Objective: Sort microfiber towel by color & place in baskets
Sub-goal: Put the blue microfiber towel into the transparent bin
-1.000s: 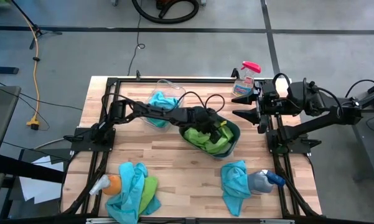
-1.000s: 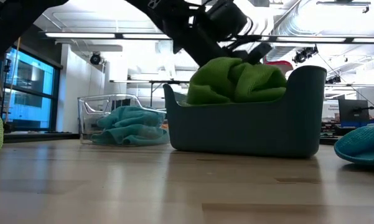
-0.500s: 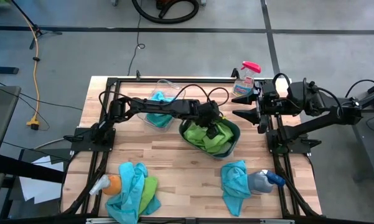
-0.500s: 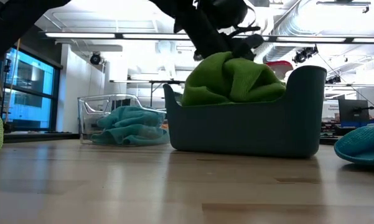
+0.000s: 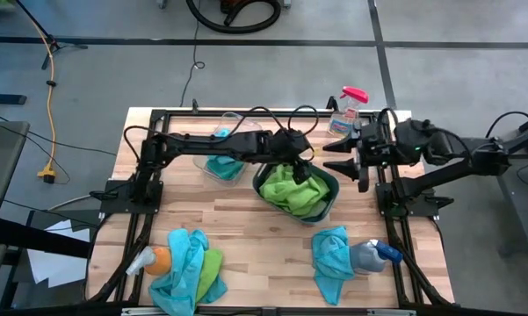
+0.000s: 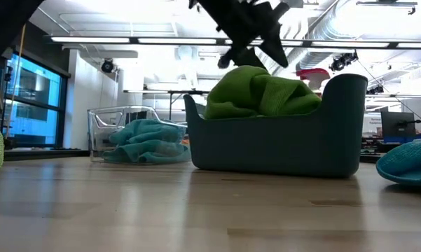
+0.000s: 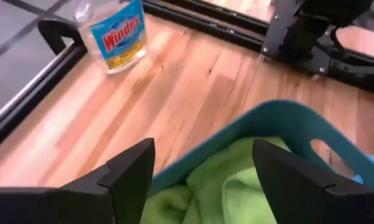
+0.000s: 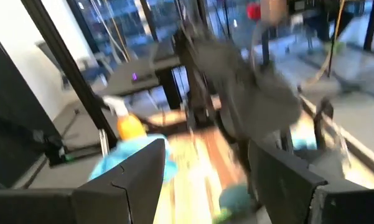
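The left gripper [image 5: 300,161] hangs just above the dark teal basket [image 5: 327,204], its two fingers [image 7: 132,171] spread wide with nothing between them. Directly under it a heap of lime green towels [image 5: 292,190] fills the basket and mounds up over the rim; in the low view the green pile [image 6: 260,91] sits a little below the fingers, not touching them. Past the fingertips, on the table [image 5: 246,228] beyond the basket's far wall [image 7: 280,118], stands a spray bottle with a pink top [image 5: 345,110], and its blue label [image 7: 119,35] shows in the left wrist view.

Beside that gripper, back along its own arm, is the clear basket [image 5: 237,132] with a turquoise towel [image 6: 146,140] lying in it; the two baskets stand close together.

The right gripper [image 5: 350,161] hovers near the table's edge, beside the dark teal basket and higher than the left gripper, its fingers [image 8: 137,174] held apart and empty.

Well away from both grippers, toward the near edge of the table, more cloth waits: a turquoise towel lying over a lime green one [image 5: 190,274] next to an orange-bodied bottle [image 5: 157,261], and another turquoise towel [image 5: 332,254] touching a bottle with a blue top [image 5: 372,254].
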{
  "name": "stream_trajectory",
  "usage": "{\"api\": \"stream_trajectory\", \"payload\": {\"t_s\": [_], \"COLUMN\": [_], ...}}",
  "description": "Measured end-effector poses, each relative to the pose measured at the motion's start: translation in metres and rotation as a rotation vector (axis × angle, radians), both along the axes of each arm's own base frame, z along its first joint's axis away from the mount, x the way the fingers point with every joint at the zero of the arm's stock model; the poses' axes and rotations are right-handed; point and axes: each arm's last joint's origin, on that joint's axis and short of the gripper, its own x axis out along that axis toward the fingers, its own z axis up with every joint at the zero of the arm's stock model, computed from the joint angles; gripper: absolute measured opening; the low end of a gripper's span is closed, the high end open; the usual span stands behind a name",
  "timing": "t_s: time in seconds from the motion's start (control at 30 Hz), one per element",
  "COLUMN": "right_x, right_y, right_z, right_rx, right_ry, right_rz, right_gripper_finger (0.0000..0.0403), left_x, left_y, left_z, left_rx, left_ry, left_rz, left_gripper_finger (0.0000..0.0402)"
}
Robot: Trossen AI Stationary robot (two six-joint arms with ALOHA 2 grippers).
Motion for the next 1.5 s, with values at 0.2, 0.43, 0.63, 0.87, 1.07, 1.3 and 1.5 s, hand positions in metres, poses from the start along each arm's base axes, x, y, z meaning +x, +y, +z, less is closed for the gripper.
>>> {"api": "stream_trajectory", "payload": {"t_s": [0.2, 0.43, 0.63, 0.87, 1.07, 1.3, 1.5], "right_x": [0.008, 0.012, 0.018, 0.033, 0.038, 0.052, 0.078], "right_y": [0.001, 0.003, 0.004, 0.006, 0.006, 0.020, 0.043], "right_z": [-0.033, -0.073, -0.097, -0.107, -0.110, -0.087, -0.069], "right_rx": [0.065, 0.157, 0.191, 0.222, 0.335, 0.394, 0.213], "right_ry": [0.173, 0.298, 0.298, 0.064, -0.001, -0.017, 0.246], "right_rz": [-0.023, -0.025, -0.026, 0.000, -0.012, 0.116, 0.181], "right_gripper_finger": [0.0229, 0.0229, 0.0229, 0.0229, 0.0229, 0.0229, 0.0229], "left_x": [-0.008, -0.036, -0.086, -0.149, -0.188, -0.229, -0.265], "left_y": [-0.003, -0.009, -0.021, -0.040, -0.055, -0.067, -0.065], "left_z": [0.013, 0.009, 0.018, 0.026, 0.036, 0.081, 0.106], "left_rx": [0.050, 0.005, -0.034, -0.061, -0.102, -0.082, -0.039], "left_ry": [-0.006, -0.100, -0.278, -0.459, -0.529, -0.742, -0.852], "left_rz": [0.001, 0.036, 0.066, 0.109, 0.093, 0.007, 0.055], "left_gripper_finger": [0.0259, 0.0259, 0.0259, 0.0259, 0.0259, 0.0259, 0.0259]}}
